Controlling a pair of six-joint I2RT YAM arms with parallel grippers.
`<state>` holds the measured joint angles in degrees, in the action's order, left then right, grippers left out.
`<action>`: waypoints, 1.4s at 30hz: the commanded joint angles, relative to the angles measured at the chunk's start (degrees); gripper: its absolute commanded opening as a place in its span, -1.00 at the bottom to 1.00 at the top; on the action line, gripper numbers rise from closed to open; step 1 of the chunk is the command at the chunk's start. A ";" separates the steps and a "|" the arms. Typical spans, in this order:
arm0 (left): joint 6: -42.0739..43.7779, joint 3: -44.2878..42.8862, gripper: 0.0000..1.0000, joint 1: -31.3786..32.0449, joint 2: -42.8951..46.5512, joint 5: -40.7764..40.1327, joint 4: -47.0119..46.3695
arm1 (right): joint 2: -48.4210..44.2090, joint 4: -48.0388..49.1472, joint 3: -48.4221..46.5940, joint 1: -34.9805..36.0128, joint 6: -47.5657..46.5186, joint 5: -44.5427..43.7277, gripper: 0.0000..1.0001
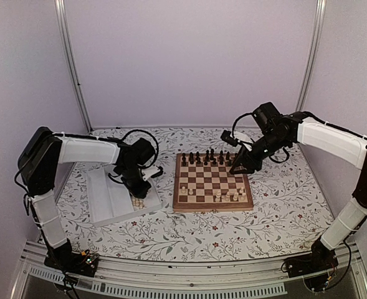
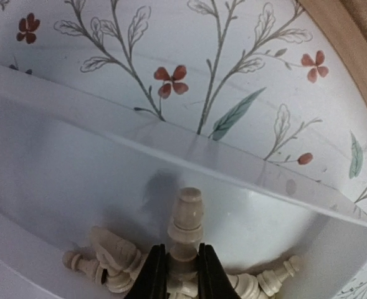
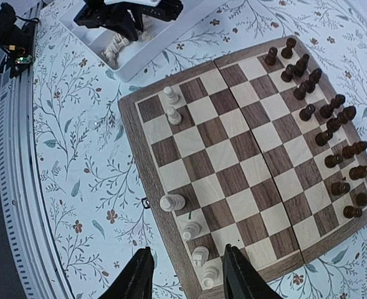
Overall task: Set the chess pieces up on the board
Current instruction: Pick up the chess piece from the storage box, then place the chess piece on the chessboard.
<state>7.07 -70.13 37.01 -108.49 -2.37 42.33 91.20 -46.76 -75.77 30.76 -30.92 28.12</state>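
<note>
A pale chess piece (image 2: 186, 230), probably a bishop or pawn by its rounded head, stands between the left fingers (image 2: 152, 274) inside the near end compartment of the white tray (image 2: 233, 165). In the left wrist view its long axis runs straight away from the fingers, head pointing toward the tray wall, base hidden between the finger pads. Other pale pieces (image 2: 108, 255) lie tumbled on either side, touching it low down.

The left gripper (image 2: 176, 274) has its fingers pressed against the piece's narrow neck, so a grasp appears to be made or nearly so. To lift well, the grip should sit at that neck, and the rise should be straight up so that the neighbouring pieces are not dragged along.

The tray rests on the flowered counter (image 1: 189, 233), just left of the board (image 1: 212, 182). On the board the dark pieces (image 3: 323, 118) fill the far two rows; a few pale ones (image 3: 172, 108) already stand along the near edge.

The right gripper (image 3: 188, 274) hovers over the board's right near corner, fingers parted and empty.
</note>
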 commanded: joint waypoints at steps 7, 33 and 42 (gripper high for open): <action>-4.49 -0.26 -0.94 3.88 19.88 5.48 -10.47 | 11.51 -3.35 -21.09 0.47 6.78 17.35 -0.16; -4.68 -5.55 -0.89 12.81 18.05 15.08 -23.65 | 22.75 -3.10 -31.86 8.63 13.57 30.77 -0.07; -4.73 -4.28 -0.91 13.00 21.29 12.59 -25.55 | 22.64 -1.11 -31.15 8.03 16.33 25.32 -0.08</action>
<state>1.93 -74.22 48.64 -89.62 9.87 19.92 113.54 -50.57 -107.22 39.29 -16.19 55.40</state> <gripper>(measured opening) 0.152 0.457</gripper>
